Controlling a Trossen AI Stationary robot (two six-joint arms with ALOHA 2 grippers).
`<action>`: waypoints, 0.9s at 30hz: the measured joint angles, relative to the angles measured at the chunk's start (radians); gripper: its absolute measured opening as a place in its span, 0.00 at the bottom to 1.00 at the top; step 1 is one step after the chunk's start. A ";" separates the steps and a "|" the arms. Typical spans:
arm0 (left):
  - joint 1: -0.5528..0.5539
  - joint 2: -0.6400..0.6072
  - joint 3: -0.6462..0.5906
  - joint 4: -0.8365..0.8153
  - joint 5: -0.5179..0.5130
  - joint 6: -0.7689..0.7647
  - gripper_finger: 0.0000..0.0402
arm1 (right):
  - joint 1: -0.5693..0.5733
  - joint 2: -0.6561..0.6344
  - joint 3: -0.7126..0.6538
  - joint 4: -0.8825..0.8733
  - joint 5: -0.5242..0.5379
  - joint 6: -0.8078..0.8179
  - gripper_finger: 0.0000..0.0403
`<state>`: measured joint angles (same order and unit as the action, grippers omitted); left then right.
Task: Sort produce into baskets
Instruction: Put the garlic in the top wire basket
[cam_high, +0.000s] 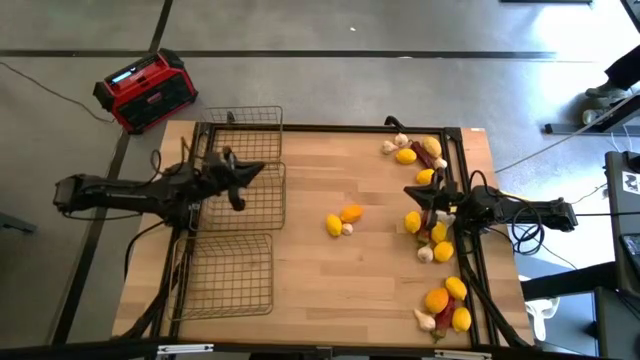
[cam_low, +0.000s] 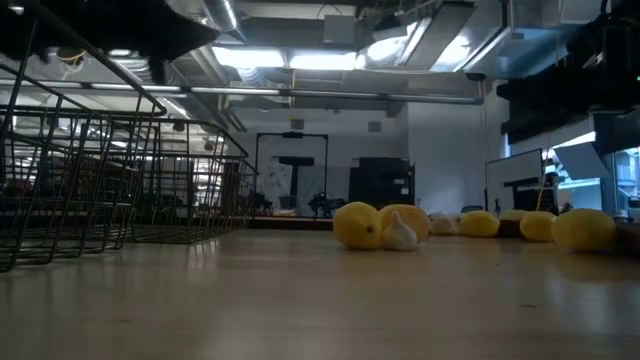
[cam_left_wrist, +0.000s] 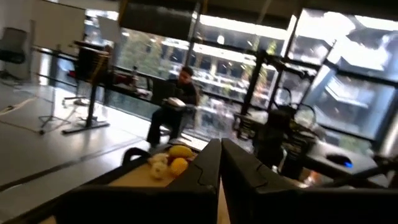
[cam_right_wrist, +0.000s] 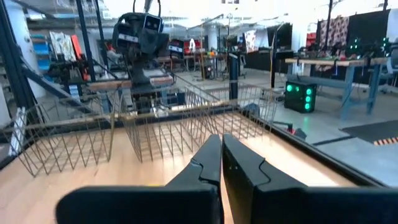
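Note:
Three wire baskets lie along the table's left side: far (cam_high: 242, 128), middle (cam_high: 258, 198) and near (cam_high: 228, 272). They also show in the low view (cam_low: 90, 180). A lemon (cam_high: 333, 226), an orange citrus (cam_high: 351, 213) and a garlic bulb (cam_high: 347, 230) lie at mid-table. More lemons, citrus, garlic and red chilies lie in groups at the far right (cam_high: 410, 152), mid right (cam_high: 432, 238) and near right (cam_high: 446, 304). My left gripper (cam_high: 255, 172) is shut and empty above the middle basket. My right gripper (cam_high: 410, 192) is shut and empty, raised beside the mid-right group.
A red-and-black box (cam_high: 145, 90) stands on the floor beyond the table's far left corner. A black frame runs along the table's far and right edges (cam_high: 462, 170). A person (cam_left_wrist: 174, 106) sits in the room beyond the table. Bare wood lies between the baskets and the mid-table fruit.

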<state>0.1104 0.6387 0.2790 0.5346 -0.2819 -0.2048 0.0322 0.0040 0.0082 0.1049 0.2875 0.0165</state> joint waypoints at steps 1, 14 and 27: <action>0.000 0.034 0.028 -0.002 0.010 0.005 0.02 | 0.000 0.000 0.000 0.005 0.000 0.001 0.04; -0.037 0.428 0.328 -0.003 0.074 0.113 0.02 | 0.000 0.000 0.000 0.149 0.027 -0.012 0.04; -0.110 0.764 0.644 -0.198 0.074 0.223 0.02 | 0.000 0.000 0.000 0.242 -0.012 -0.049 0.04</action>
<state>0.0007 1.4027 0.9230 0.3364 -0.2077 0.0181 0.0322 0.0043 0.0082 0.3472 0.2751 -0.0326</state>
